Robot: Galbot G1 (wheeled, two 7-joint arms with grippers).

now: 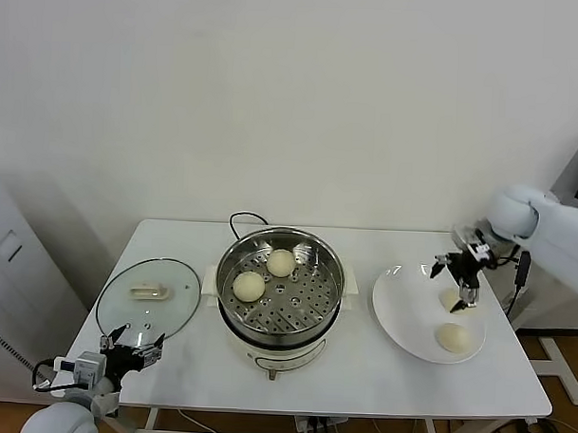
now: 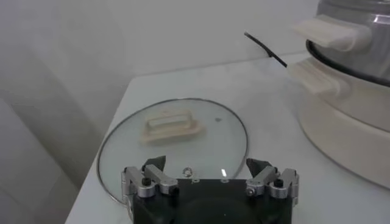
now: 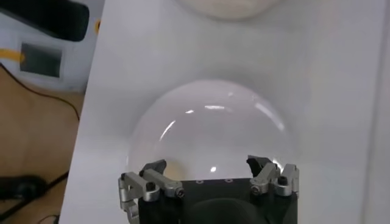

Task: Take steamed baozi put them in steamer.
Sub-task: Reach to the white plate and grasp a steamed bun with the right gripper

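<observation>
The steamer [image 1: 331,273] stands mid-table, and its perforated tray holds two steamed baozi [image 1: 281,263] [image 1: 249,285]. On the white plate [image 1: 405,306] to the right lie two more baozi: one near the front [image 1: 453,337], and one farther back [image 1: 449,301] partly hidden by my right gripper [image 1: 458,284]. That gripper hangs open just over the back bun with nothing held. In the right wrist view my right gripper [image 3: 206,164] is open above the plate [image 3: 213,122]. My left gripper [image 1: 133,344] [image 2: 206,163] rests open and empty at the table's front left.
A round glass lid [image 1: 148,297] [image 2: 173,137] with a white handle lies flat left of the steamer, just ahead of my left gripper. The steamer's black cord [image 1: 243,218] runs behind it. The table's right edge is close to the plate.
</observation>
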